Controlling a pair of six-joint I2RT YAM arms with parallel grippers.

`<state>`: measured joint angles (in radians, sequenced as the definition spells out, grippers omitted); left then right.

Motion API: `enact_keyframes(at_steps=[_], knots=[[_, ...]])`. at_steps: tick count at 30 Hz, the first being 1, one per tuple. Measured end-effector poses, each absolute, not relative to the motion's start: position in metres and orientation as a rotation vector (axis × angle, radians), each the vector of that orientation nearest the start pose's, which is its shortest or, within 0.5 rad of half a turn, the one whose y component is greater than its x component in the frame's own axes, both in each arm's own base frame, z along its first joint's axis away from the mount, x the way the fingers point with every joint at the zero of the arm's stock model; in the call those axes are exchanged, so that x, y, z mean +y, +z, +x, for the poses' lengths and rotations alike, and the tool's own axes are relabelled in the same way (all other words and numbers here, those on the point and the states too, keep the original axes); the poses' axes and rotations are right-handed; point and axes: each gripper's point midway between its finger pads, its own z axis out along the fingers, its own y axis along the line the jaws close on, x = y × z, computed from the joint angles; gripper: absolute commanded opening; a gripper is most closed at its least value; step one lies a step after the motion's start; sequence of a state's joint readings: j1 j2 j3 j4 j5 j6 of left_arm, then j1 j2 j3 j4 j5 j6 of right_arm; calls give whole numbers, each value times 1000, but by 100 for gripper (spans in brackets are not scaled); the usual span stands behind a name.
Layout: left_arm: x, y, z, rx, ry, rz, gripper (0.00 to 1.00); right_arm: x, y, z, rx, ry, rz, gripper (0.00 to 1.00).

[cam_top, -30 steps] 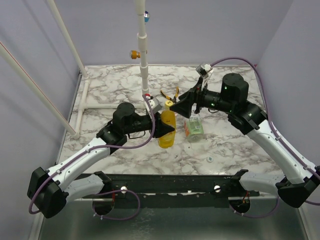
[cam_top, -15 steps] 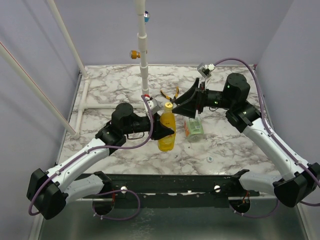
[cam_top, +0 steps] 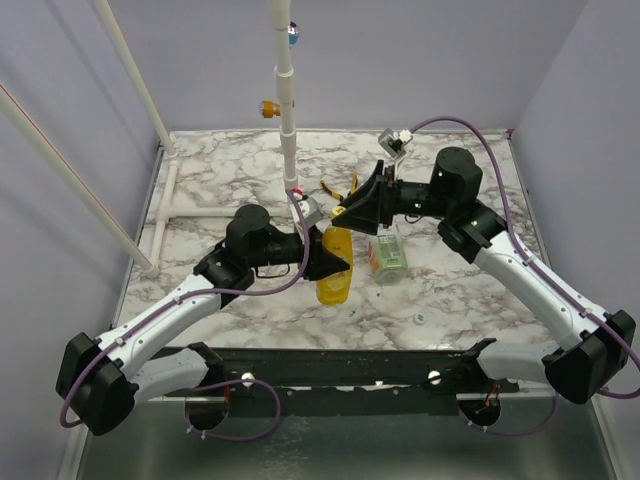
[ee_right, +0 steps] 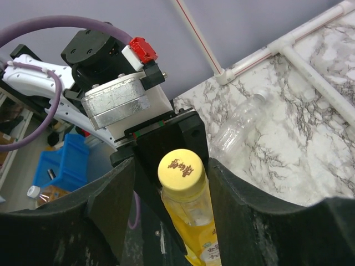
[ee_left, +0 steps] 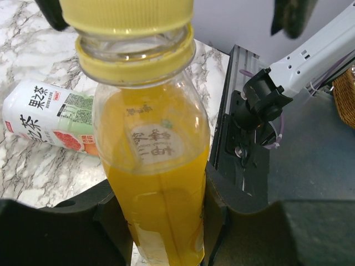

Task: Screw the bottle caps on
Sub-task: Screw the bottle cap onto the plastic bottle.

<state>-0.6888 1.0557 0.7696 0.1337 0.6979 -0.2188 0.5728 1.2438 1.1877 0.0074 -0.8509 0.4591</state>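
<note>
My left gripper (cam_top: 335, 265) is shut on the yellow bottle (cam_top: 333, 272) and holds it upright at mid-table; in the left wrist view its fingers (ee_left: 111, 210) clamp the bottle's lower body (ee_left: 158, 183). The yellow cap (ee_right: 180, 169) sits on the bottle's neck (ee_left: 133, 52). My right gripper (cam_top: 347, 212) is open and straddles that cap from the side, its fingers (ee_right: 111, 199) either side with gaps. The clear bottle with the green-and-white label (cam_top: 388, 256) lies on the table to the right, and also shows in the left wrist view (ee_left: 50, 113). A whitish cap (cam_top: 420, 319) lies near the front right.
Yellow-handled pliers (cam_top: 345, 188) lie behind the grippers. A white pipe post (cam_top: 288, 130) stands behind the yellow bottle, and pipes run along the left edge (cam_top: 165, 215). An unlabelled clear bottle (ee_right: 238, 127) lies on the marble beyond the left arm.
My right gripper has moved left and forward over the yellow bottle's top, so the cap is now between its fingers. The left gripper still holds the bottle in the same place.
</note>
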Motion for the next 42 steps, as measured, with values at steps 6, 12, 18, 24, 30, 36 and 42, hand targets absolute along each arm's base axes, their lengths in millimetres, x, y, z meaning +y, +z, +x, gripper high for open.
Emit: enact_keyframes(at_steps=[6, 12, 18, 24, 30, 36, 42], knots=[[-306, 261, 182, 1596, -1257, 957, 0, 316, 364, 224, 1628, 1427, -801, 50], [-308, 258, 183, 1600, -1262, 961, 0, 315, 362, 227, 1635, 1408, -790, 43], [-309, 255, 183, 1611, -1267, 964, 0, 315, 358, 229, 1660, 1391, -776, 42], [-310, 253, 184, 1617, -1268, 965, 0, 314, 353, 230, 1685, 1374, -769, 40], [-310, 254, 185, 1617, -1271, 967, 0, 316, 353, 231, 1697, 1334, -767, 47], [-310, 252, 186, 1622, -1269, 966, 0, 317, 355, 230, 1695, 1322, -772, 53], [-310, 253, 187, 1621, -1269, 966, 0, 317, 357, 231, 1692, 1316, -766, 55]])
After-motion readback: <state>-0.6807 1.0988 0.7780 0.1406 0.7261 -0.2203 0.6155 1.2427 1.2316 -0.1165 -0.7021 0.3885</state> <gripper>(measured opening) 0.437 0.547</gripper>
